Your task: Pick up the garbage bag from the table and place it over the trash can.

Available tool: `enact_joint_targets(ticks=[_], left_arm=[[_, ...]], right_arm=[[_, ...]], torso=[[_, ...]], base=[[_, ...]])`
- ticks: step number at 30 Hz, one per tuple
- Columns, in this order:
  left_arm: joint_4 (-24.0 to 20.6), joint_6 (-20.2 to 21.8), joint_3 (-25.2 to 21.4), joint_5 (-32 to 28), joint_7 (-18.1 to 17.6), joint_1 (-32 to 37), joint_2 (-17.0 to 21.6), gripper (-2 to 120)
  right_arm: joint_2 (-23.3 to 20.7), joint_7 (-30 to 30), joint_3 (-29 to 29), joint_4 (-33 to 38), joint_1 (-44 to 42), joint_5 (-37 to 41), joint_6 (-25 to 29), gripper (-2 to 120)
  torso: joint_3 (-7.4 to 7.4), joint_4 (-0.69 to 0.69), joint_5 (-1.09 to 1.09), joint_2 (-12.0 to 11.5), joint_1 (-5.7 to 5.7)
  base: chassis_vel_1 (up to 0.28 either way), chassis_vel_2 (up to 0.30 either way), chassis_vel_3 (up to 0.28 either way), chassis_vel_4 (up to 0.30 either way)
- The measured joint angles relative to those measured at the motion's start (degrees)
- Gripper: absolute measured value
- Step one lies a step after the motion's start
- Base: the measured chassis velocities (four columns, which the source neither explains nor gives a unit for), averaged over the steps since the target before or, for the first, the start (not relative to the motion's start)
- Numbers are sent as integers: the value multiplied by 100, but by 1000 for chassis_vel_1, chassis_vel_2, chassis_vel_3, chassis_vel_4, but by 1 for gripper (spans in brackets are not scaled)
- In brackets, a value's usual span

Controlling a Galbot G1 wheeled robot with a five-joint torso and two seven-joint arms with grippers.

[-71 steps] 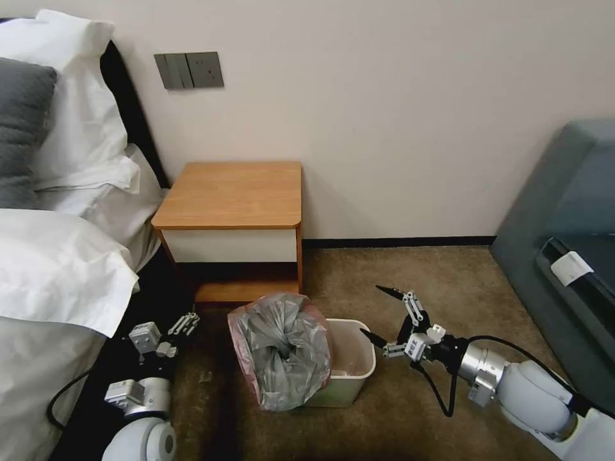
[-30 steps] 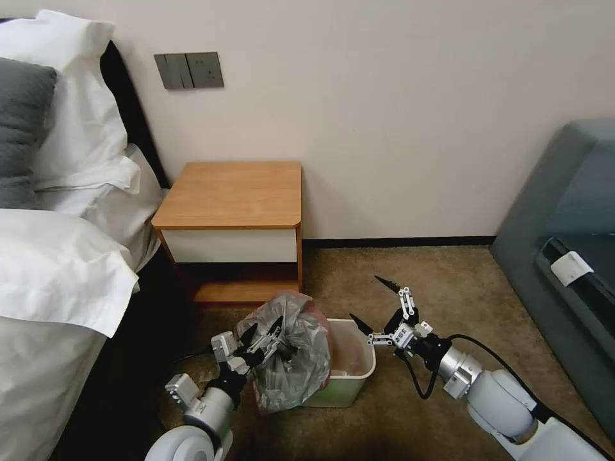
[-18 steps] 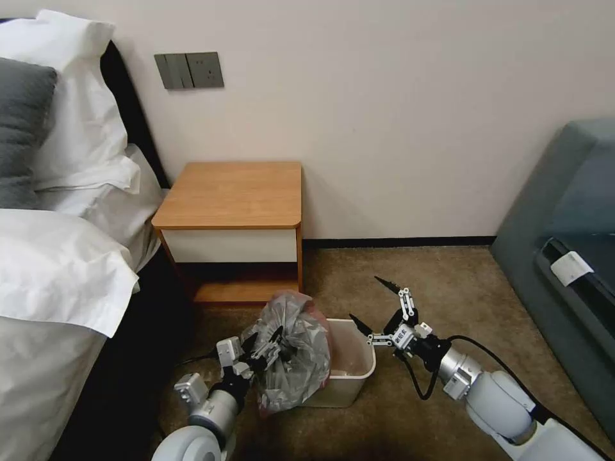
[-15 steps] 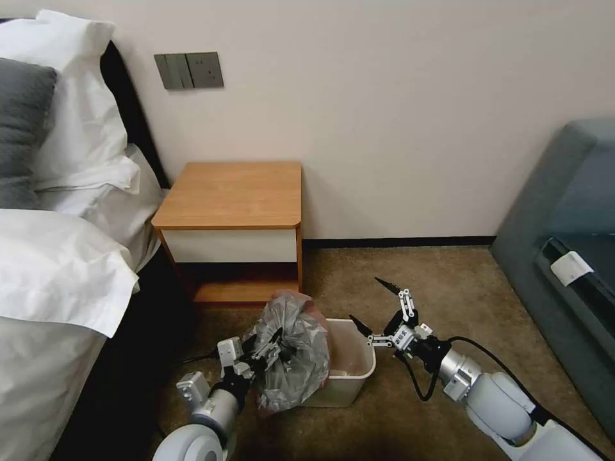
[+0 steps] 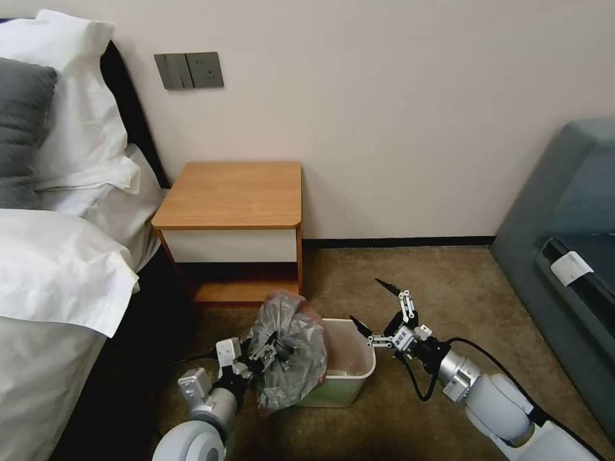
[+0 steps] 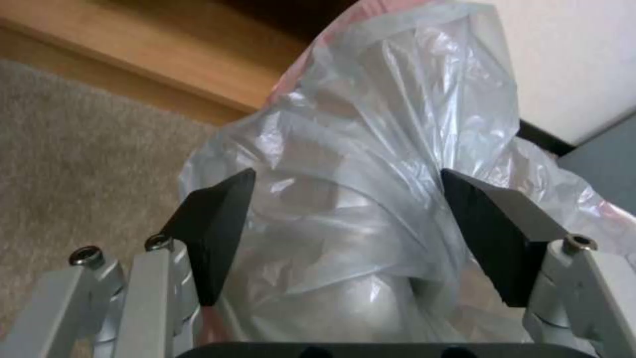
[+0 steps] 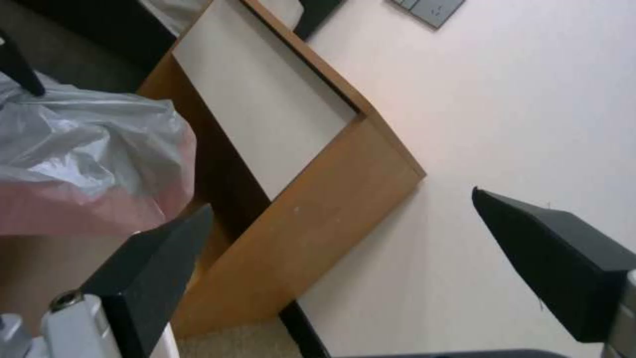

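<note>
Nearest the robot, the left gripper (image 5: 264, 349) sits low over the carpet (image 5: 448, 282) at the left side of the trash can (image 5: 359, 370), pushed against the garbage bag (image 5: 288, 349). In the left wrist view its two dark fingers (image 6: 215, 226) stand well apart with a bulge of crinkled grey plastic between them; they frame the bag but are not closed on it, though whether the pads touch the film is hard to tell.

The bag is off the table (image 5: 234, 192), whose top is bare. It is draped in a bunched heap over the left half of the trash can, its pinkish-red edge showing mainly along the top and right side of the heap. The right half of the can's mouth is uncovered, and the rolled rim there is bare.

The right gripper (image 5: 378, 306) hovers just beside the can's right rim, its fingers spread wide and holding nothing; its wrist view looks past the fingers to the table's side and the wall (image 7: 516, 99).

The pickup looks done and the placing about half done: what seems left is to draw the bag's mouth across to the right rim and settle it around the whole can.
</note>
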Motion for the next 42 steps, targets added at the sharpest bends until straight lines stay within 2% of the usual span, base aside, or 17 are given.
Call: enact_joint_targets(ticks=[7, 12, 15, 16, 17, 19, 21, 24, 25, 27, 28, 37, 39, 40, 42], left_arm=[[41, 278, 34, 160, 0, 0, 8, 73], [82, 451, 18, 249, 0, -35, 20, 65], [113, 474, 10, 260, 2, -61, 23, 58], [136, 476, 7, 269, 11, -74, 23, 52], [136, 476, 7, 269, 11, -74, 23, 52], [172, 477, 6, 307, 38, -85, 12, 41], [179, 476, 8, 323, 45, -85, 10, 38], [211, 436, 31, 398, 64, -86, 1, 23], [211, 436, 31, 398, 64, -86, 1, 23], [223, 401, 39, 447, 59, -94, -12, 11], [225, 389, 47, 462, 53, -95, -15, 9], [249, 209, 71, 571, 17, -86, -34, 8], [240, -89, 89, 684, 15, -43, -40, 8], [240, -89, 89, 684, 15, -43, -40, 8], [220, -457, 101, 865, 50, 14, -54, 8]], right_arm=[[-19, 2, 43, 48, -32, -4, 11, 100], [16, 2, 69, 57, -80, -30, 49, 100], [28, 2, 75, 57, -82, -35, 63, 100], [27, 3, 76, 57, -81, -35, 64, 100], [27, 3, 76, 57, -81, -35, 64, 100], [26, 5, 84, 63, -75, -35, 65, 100], [25, 7, 86, 64, -75, -35, 65, 100], [22, 13, 89, 65, -75, -34, 65, 100], [22, 13, 89, 65, -75, -34, 65, 100], [18, 17, 90, 68, -72, -33, 65, 100], [15, 20, 90, 70, -65, -31, 63, 100], [15, 43, 78, 83, -41, -25, 43, 100], [45, 111, 58, 139, -16, 36, -1, 100], [45, 111, 58, 139, -16, 36, -1, 100], [75, 196, 1, 285, 6, 318, -157, 100]], torso=[[0, 0, 0, 0, 0], [0, 0, 0, 0, 0], [0, 0, 0, 0, 0], [0, 0, 0, 0, 0], [0, 0, 0, 0, 0], [0, 0, 0, 0, 0], [0, 0, 0, 0, 0], [0, 0, 0, 0, 0], [0, 0, 0, 0, 0], [0, 0, 1, 0, 0], [0, 0, 0, 0, 0], [0, 0, -1, 0, 0], [0, -1, -1, 0, 0], [0, -1, -1, 0, 0], [0, 0, 0, -1, 0]], base=[[0, 0, 0, 0], [0, 0, 0, 0], [0, 0, 0, 0], [0, 0, 0, 0], [0, 0, 0, 0], [0, 0, 0, 0], [0, 0, 0, 0], [0, 0, 0, 0], [0, 0, 0, 0], [0, 0, 0, 0], [0, 0, 0, 0], [0, 0, 0, 0], [0, 0, 0, 0], [0, 0, 0, 0], [0, 0, 0, 0]])
